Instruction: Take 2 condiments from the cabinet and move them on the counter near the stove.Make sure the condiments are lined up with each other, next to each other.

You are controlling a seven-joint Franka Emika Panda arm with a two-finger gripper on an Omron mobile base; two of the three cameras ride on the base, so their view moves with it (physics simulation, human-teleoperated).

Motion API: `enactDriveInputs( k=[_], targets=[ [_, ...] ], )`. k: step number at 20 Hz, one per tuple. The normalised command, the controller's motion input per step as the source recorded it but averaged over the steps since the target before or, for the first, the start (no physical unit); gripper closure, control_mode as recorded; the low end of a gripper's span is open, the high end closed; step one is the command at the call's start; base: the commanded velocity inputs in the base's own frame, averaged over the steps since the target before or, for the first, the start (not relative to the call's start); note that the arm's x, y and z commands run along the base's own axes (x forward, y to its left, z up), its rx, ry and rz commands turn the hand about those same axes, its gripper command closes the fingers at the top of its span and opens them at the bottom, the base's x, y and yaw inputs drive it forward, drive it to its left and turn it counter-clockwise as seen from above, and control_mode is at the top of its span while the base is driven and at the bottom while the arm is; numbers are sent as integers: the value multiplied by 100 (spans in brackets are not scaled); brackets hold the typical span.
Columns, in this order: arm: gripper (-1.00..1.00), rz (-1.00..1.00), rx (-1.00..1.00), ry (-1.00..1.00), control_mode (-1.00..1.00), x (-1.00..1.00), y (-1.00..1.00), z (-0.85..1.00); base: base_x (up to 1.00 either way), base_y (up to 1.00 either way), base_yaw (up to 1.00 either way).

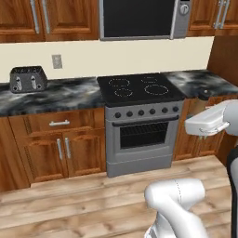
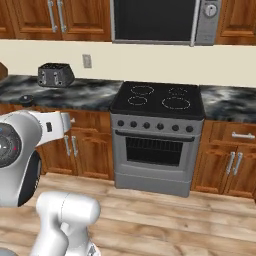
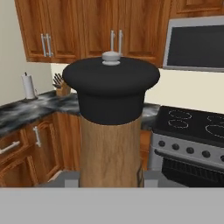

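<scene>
A tan-brown cylindrical shaker [image 3: 109, 153] with a wide black cap stands upright right in front of the hand camera. My gripper [image 3: 109, 177] is shut on its lower body, with a grey finger pad showing on each side. The white wrist [image 1: 207, 123] hangs in the air before the cupboards to the right of the stove [image 1: 139, 90], below the edge of the dark marbled counter [image 1: 204, 81]. The hand view looks across at the stove [image 3: 192, 124] and the counter [image 3: 26, 109] to its left. The cabinet's shelves are out of view.
A black toaster [image 1: 28, 79] sits on the counter left of the stove, and a microwave [image 1: 144, 18] hangs above the burners. A paper towel roll [image 3: 28, 86] and a knife block [image 3: 61, 85] stand further along the counter. Wooden floor lies in front.
</scene>
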Motion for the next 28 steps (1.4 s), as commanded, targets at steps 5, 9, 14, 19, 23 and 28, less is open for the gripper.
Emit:
enactDriveInputs(
  k=[5,9,14,19,23,28],
  targets=[
    [100,0,0,0,100,0,0,0,81,-3,-6],
    [100,0,0,0,100,0,0,0,76,-13,-6],
    [100,0,0,0,100,0,0,0,63,-25,-6],
    [100,0,0,0,100,0,0,0,51,-34,-5],
    [100,0,0,0,100,0,0,0,32,-41,-5],
    [100,0,0,0,100,0,0,0,24,-48,-4]
  ],
)
